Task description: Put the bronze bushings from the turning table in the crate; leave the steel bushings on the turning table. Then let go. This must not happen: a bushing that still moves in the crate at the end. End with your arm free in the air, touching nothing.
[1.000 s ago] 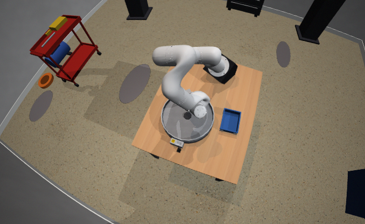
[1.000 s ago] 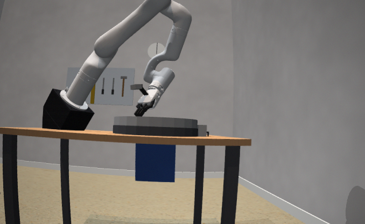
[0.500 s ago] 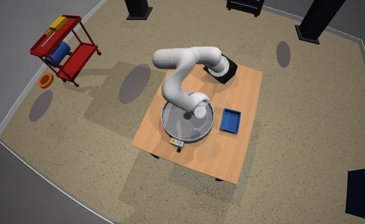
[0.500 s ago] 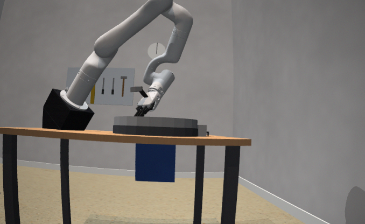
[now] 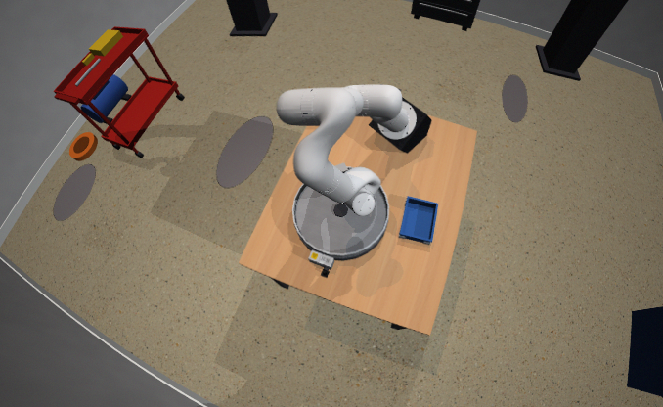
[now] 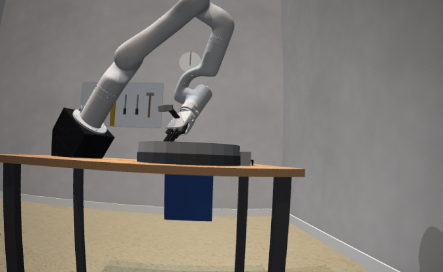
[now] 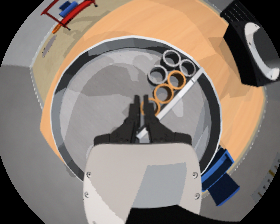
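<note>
In the wrist view three bronze bushings stand in a row along a white bar on the grey turning table. Three steel bushings stand beside them. My gripper is low over the turning table, its fingers nearly together on the near wall of the nearest bronze bushing. The fingertips partly cover that bushing. The arm hides the bushings in the top view. The blue crate is on the wooden table; its visible inside is empty.
The white bar crosses the turning table beside the bushings. The turning table has a raised rim. A small control box sits at its edge. The robot's black base stands at a table corner.
</note>
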Action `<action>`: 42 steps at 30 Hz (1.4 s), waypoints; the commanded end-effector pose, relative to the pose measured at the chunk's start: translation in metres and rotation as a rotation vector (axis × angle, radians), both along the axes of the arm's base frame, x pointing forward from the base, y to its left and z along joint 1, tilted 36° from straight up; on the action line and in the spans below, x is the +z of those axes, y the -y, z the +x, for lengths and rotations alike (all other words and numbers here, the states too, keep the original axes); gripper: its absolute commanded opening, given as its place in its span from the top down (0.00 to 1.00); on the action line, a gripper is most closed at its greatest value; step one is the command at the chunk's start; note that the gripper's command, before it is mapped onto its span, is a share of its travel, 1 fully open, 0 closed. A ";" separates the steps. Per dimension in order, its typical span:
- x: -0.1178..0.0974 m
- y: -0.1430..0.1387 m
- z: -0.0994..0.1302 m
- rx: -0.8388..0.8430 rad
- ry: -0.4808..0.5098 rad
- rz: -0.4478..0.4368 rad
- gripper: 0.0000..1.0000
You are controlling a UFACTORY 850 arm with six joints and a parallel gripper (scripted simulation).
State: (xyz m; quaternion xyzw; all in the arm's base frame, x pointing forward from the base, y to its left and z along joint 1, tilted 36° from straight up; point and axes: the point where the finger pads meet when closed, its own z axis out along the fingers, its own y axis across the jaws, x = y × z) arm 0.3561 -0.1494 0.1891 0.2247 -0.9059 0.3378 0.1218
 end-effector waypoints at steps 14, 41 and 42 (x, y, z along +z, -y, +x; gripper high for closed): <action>-0.001 -0.001 0.000 0.001 0.001 0.003 1.00; 0.003 -0.002 -0.002 0.001 0.001 0.003 1.00; 0.005 -0.003 -0.004 0.001 0.001 0.003 1.00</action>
